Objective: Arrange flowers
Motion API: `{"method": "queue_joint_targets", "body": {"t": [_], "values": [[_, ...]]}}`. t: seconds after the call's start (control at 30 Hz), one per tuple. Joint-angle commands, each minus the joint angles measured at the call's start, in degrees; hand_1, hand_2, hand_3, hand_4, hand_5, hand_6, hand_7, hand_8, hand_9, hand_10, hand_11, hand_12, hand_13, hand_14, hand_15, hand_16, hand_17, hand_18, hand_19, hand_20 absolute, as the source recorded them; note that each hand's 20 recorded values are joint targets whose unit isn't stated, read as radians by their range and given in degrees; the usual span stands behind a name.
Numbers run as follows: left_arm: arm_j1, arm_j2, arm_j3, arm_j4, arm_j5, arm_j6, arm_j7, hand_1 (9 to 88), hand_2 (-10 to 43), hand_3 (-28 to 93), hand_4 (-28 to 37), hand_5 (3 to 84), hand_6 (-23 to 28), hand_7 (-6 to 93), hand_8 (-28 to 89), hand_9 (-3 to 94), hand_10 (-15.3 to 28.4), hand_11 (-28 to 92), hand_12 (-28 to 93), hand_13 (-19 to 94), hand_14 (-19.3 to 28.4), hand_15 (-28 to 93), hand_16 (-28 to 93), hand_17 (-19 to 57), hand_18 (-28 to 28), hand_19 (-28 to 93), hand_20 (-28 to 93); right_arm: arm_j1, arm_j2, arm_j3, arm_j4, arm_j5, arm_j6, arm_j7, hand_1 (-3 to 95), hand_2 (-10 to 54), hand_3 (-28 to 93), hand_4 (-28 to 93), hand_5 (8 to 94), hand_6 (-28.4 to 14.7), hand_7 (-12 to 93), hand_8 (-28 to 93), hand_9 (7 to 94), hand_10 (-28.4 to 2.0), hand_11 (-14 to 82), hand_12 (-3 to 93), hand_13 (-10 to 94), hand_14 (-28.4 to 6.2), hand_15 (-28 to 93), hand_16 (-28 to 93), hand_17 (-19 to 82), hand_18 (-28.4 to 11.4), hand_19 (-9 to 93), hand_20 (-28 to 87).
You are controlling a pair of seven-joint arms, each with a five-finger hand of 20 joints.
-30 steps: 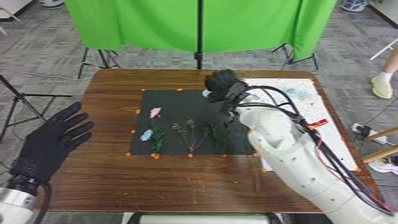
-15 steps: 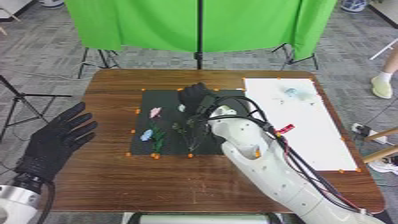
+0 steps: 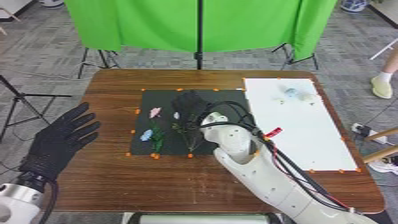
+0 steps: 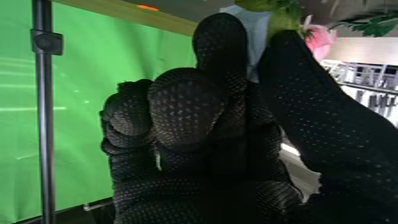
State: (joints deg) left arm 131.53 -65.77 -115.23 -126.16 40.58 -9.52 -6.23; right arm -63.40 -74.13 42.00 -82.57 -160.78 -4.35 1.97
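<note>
Head view: black mat holds pink flower, blue flower, green stems; white sheet carries pale bits (too small to name). Right hand over mat; left hand left of it, fingers straight, slightly spread.

Right wrist view: right hand pinches pale flower, thumb against finger; pink petals beyond.

Brown wooden surface, rectangular, with an oblong black sheet lying left of centre and a larger white sheet just beside it on the right. Small orange markers dot the margins of both sheets. The black sheet bears a pink flower and, nearer the robot, a light-blue flower.
</note>
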Motion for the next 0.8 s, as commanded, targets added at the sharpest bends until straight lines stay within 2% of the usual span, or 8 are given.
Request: {"method": "queue_joint_targets", "body": {"t": [0.03, 0.3, 0.33, 0.47, 0.57, 0.63, 0.73, 0.8], "values": [[-0.14, 0.02, 0.31, 0.62, 0.03, -0.49, -0.79, 24.4, -1.1, 71, -27.9, 25.4, 1.5, 20.7, -12, 22.1, 10.0, 21, 15, 16, 13.4, 30, -1, -11.8, 18.8, 40, 7, 0.33, -0.8, -0.62, 0.97, -2.85, 1.46, 1.95, 46.6, -9.1, 85, -28, 69.1, 0.5, 50, -15, 85.4, -3.3, 25.6, 49.1, 79, -1.7, 66, 30, 38, -17.1, 89, 39], [0.58, -0.35, -0.06, 0.29, 0.09, -0.36, -0.72, 24.4, -1.1, 71, -27.9, 25.4, 1.6, 20.7, -12, 22.1, 10.0, 21, 15, 16, 13.4, 30, -1, -11.8, 18.8, 39, 7, -0.27, -1.18, 0.33, -0.44, -3.28, -1.03, 1.9, 43.7, -9.4, 85, -28, 67.1, 0.4, 50, -16, 83.4, -3.7, 25.3, 49.2, 77, -2.1, 67, 31, 37, -17.0, 88, 40], [0.68, -0.38, -0.06, 0.29, 0.14, -0.29, -0.38, 24.4, -1.1, 71, -27.9, 25.4, 1.6, 20.7, -12, 22.1, 10.0, 21, 15, 16, 13.4, 30, -1, -11.8, 18.8, 39, 7, -0.05, -1.04, 0.14, -0.85, -2.84, -1.17, 2.31, 42.8, -9.4, 84, -28, 66.7, 0.3, 50, -16, 82.7, -3.8, 26.7, 47.9, 77, -2.1, 67, 30, 36, -17.1, 88, 40], [0.89, -0.52, -0.26, 0.03, 0.17, -0.13, -0.56, 24.4, -1.1, 71, -27.9, 25.4, 1.6, 20.7, -12, 22.1, 10.0, 20, 16, 16, 13.4, 30, -1, -11.8, 18.8, 39, 7, -0.53, -0.87, 1.28, -2.64, -0.57, -0.17, 3.42, 38.3, -9.5, 84, -28, 65.1, -0.1, 48, -15, 78.9, -4.9, 32.2, 42.9, 75, -2.7, 68, 30, 35, -17.4, 87, 42], [1.52, -0.8, -0.63, -0.22, 0.17, -0.04, -0.31, 24.5, -1.0, 70, -27.9, 25.4, 1.6, 20.6, -12, 22.2, 10.0, 20, 15, 16, 13.4, 30, -1, -11.8, 18.8, 39, 7, -0.79, -0.83, 2.77, -4.09, 0.42, -0.26, 3.22, 29.1, -5.4, 89, -27, 66.3, 0.3, 36, -13, 75.1, -7.7, 41.3, 32.5, 74, -3.7, 69, 30, 34, -18.2, 86, 43], [1.54, -0.9, -0.69, -0.26, 0.21, 0.18, -0.26, 24.5, -0.9, 70, -27.8, 25.5, 1.6, 20.6, -12, 22.2, 10.0, 20, 15, 16, 13.4, 30, -1, -11.8, 18.7, 39, 7, -0.72, -0.64, 4.1, -5.13, 1.94, -0.87, 2.98, 23.7, -2.9, 90, -25, 66.1, 0.3, 33, -19, 73.3, -8.4, 43.5, 29.0, 73, -4.5, 70, 30, 33, -19.0, 86, 44], [1.47, -1.18, -0.8, -0.32, 0.24, 0.07, -0.28, 24.5, -0.9, 70, -27.8, 25.4, 1.6, 20.7, -12, 22.2, 10.1, 20, 15, 16, 13.4, 30, -1, -11.8, 18.8, 39, 7, -0.84, 1.53, 6.61, -7.32, 3.15, -1.81, 3.89, 21.0, -1.9, 90, -24, 65.2, -0.4, 31, -20, 72.0, -8.9, 43.8, 28.1, 72, -4.9, 70, 30, 33, -19.3, 86, 45], [1.45, -1.24, -0.88, -0.31, 0.21, 0.04, -0.21, 24.6, -0.9, 70, -27.8, 25.4, 1.6, 20.6, -12, 22.1, 10.0, 20, 15, 16, 13.4, 30, -1, -11.8, 18.8, 39, 7, -0.52, 4.19, 8.29, -7.75, 4.88, -1.52, 6.01, 19.8, -0.6, 90, -24, 61.7, -1.1, 29, -20, 67.4, -9.7, 43.5, 28.2, 69, -5.8, 71, 30, 31, -19.5, 84, 45]]}}
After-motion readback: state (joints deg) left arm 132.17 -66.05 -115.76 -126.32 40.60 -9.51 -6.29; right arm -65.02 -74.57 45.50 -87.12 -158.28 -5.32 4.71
